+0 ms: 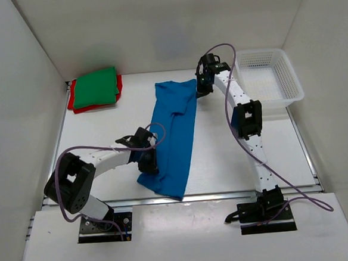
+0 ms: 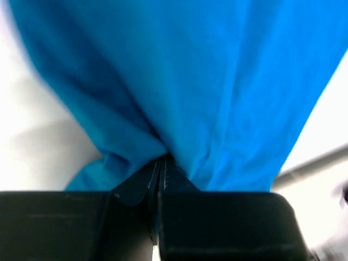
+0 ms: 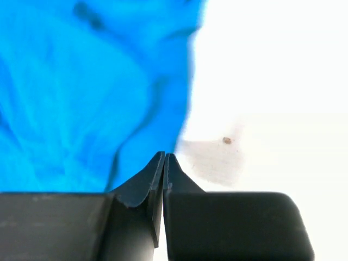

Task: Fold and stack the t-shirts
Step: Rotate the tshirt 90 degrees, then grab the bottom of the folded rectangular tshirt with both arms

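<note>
The bright blue t-shirt (image 1: 173,136) lies as a long strip down the middle of the table, folded lengthwise. My left gripper (image 1: 150,160) is shut on its left edge near the bottom end. In the left wrist view the cloth (image 2: 190,81) bunches at the closed tips of that gripper (image 2: 161,159). My right gripper (image 1: 201,88) is shut at the shirt's far right corner. In the right wrist view its tips (image 3: 164,155) meet the edge of the blue cloth (image 3: 81,98). The green t-shirt (image 1: 96,87) lies folded on the red t-shirt (image 1: 73,103) at the far left.
A white mesh basket (image 1: 291,77) stands at the far right by the right arm. White walls enclose the table on the left, back and right. A metal rail (image 1: 226,194) runs along the table's near edge.
</note>
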You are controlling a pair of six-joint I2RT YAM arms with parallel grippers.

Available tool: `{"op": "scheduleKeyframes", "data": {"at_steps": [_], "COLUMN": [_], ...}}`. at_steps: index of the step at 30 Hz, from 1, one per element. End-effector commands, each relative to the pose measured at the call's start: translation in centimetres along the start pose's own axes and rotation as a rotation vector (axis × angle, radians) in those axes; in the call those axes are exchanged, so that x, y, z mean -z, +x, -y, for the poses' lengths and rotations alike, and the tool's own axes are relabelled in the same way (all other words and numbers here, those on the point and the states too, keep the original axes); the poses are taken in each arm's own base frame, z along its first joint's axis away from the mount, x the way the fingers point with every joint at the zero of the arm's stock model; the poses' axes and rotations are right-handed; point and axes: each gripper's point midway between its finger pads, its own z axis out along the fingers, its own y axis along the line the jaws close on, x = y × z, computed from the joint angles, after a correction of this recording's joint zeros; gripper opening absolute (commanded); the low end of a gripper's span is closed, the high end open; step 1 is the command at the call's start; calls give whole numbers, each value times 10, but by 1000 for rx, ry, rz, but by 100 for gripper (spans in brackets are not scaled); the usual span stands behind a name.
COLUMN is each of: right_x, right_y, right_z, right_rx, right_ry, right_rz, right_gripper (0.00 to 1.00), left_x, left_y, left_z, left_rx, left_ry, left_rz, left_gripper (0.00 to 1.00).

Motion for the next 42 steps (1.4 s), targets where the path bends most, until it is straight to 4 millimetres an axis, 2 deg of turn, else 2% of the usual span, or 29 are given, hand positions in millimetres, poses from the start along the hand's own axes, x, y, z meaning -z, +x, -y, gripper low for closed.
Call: {"op": "scheduleKeyframes", "data": {"at_steps": [1,2,3,4,6,9,10,11,12,14,15,16,17,18,19,20,21,23,24,25,26,27,28,29,30,32,34,40,42], "right_x": [53,67,84,95,137,193,202,236,229,236,234,236,255,233,228,223,221,201,200,190,182,182,176,170,171,162,162,160,158], "right_y": [-16,-21,-24,-25,-32,-15,-12,-7,6,54,56,88,84,109,135,155,160,210,222,239,268,280,291,313,320,343,352,398,414], "right_z": [-9,-9,-20,-16,-23,-39,-47,-55,-54,-55,-63,-52,-74,-72,-63,-71,-80,-98,-121,-123,-129,-144,-145,-148,-155,-147,-148,-141,-142], "right_rx": [50,56,72,77,105,125,148,166,178,213,217,207,194,149,121,111,110,149,169,148,167,159,121,133,117,95,45,-42,-48], "right_ry": [45,56,41,68,111,118,125,140,152,148,100,92,-37,-123,-148,-210,-245,-289,-341,-345,-354,-389,-396,-408,-431,-380,-354,-327,-333], "right_rz": [6,24,42,49,96,98,112,158,129,89,136,113,219,185,164,147,154,60,50,16,-35,-55,-69,-107,-117,-150,-160,-243,-285], "right_gripper": [0,0,0,0,1,0,0,1,1,4,7,10,12,15,18,18,18,19,20,21,22,25,30,33,36,42,46,50,50], "left_x": [7,14,19,28,47,62,64,66,69,69,72,74,73,70,67,65,59,55,54,54,53,57,59,61,63,64,64,50,45], "left_y": [45,34,27,18,-2,-8,-8,-4,-3,-2,1,0,3,6,10,9,15,19,17,18,19,17,15,15,15,16,19,31,38], "left_z": [15,22,23,31,40,43,45,43,41,33,28,23,20,12,5,1,-3,-6,-8,-7,-11,-11,-14,-20,-23,-39,-48,-70,-69], "left_rx": [73,83,100,86,87,101,113,133,145,188,209,216,238,255,279,298,301,296,291,283,282,284,295,309,313,334,333,352,351], "left_ry": [80,112,125,153,196,232,244,252,260,249,249,251,248,247,245,249,240,233,222,213,185,188,183,176,170,127,98,-1,-5], "left_rz": [-140,-102,-84,-48,12,54,60,69,92,137,163,203,206,228,232,237,223,216,225,231,235,255,280,307,324,372,392,374,341], "left_gripper": [9,9,9,9,11,12,12,12,13,18,18,18,18,17,17,18,18,27,29,34,37,37,38,39,40,42,44,45,44]}}
